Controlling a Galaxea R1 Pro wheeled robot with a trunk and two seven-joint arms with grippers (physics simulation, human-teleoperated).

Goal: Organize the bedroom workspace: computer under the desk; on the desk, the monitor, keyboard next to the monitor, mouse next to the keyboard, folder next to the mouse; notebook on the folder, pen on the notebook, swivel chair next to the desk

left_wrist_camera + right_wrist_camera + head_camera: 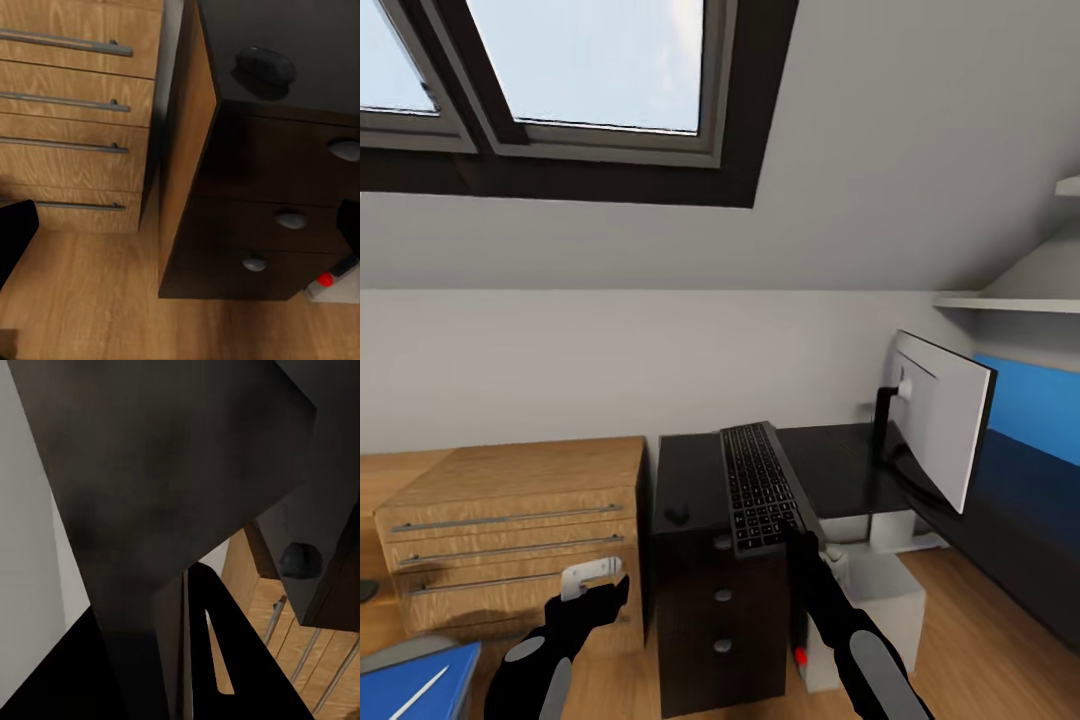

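My right gripper (797, 537) is shut on the near end of the keyboard (757, 483), which slants over the black desk (840, 470); its dark underside (165, 480) looms in the right wrist view. The mouse (677, 515) (262, 71) (301, 559) lies on the desk's left corner. The monitor (938, 425) stands on the desk at right, pale back toward me. Under the desk sits the computer (875, 600). My left gripper (597, 580) hangs open before the drawers. The blue folder (415, 685) with the white pen (420, 692) on it shows at lower left. The notebook is out of view.
A light wood chest (510, 530) (67, 112) with steel handles stands left of the desk's dark drawer unit (277, 217). A sloped wall with a skylight (590, 60) rises behind. A white shelf (1005, 300) and blue panel (1030, 405) are at right.
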